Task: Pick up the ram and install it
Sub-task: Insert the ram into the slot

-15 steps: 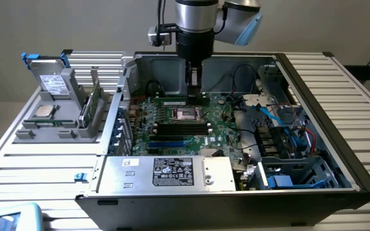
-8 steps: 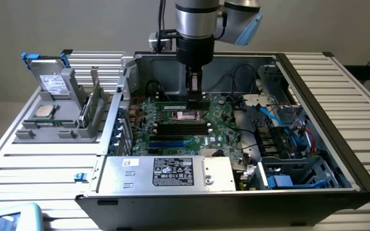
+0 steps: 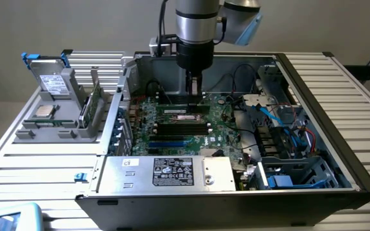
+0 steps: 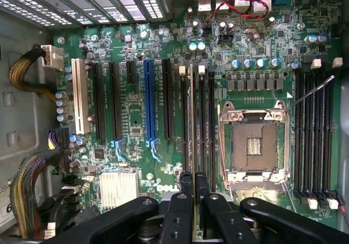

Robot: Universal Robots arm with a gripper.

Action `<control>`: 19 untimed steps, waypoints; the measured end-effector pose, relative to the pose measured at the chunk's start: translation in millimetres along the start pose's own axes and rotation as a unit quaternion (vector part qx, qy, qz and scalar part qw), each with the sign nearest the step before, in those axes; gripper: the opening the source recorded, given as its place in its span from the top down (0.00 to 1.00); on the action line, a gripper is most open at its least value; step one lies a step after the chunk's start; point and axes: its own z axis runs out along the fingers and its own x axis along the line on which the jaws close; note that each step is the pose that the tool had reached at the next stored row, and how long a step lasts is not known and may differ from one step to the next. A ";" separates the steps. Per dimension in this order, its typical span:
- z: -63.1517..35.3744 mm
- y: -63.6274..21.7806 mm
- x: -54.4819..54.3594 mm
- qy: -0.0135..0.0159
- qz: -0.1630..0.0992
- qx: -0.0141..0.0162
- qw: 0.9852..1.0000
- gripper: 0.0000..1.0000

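Observation:
The ram [image 4: 190, 119] is a thin green stick seen edge-on, held upright above a black memory slot beside the empty processor socket [image 4: 253, 146]. My gripper [image 4: 193, 174] is shut on the ram's top edge, one black finger on each side. In the exterior view the gripper [image 3: 194, 98] reaches straight down into the open computer case, and the ram [image 3: 172, 107] shows as a narrow green strip just under the fingers, above the motherboard [image 3: 172, 137]. The stick is not yet seated in the slot.
More black memory slots [image 4: 316, 135] lie on the socket's other side, and expansion slots include a blue one [image 4: 148, 102]. Cable bundles [image 4: 24, 184] crowd one case wall. On the exterior view's left, a grey fixture [image 3: 50, 130] holds a square chip [image 3: 44, 111] and a broad green card [image 3: 92, 108].

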 end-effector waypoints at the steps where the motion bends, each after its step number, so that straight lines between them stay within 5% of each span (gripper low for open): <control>1: 1.1 0.0 -0.1 0.001 0.000 0.000 1.000 0.86; 19: 25.9 -1.5 -2.1 0.016 0.001 0.001 1.000 0.86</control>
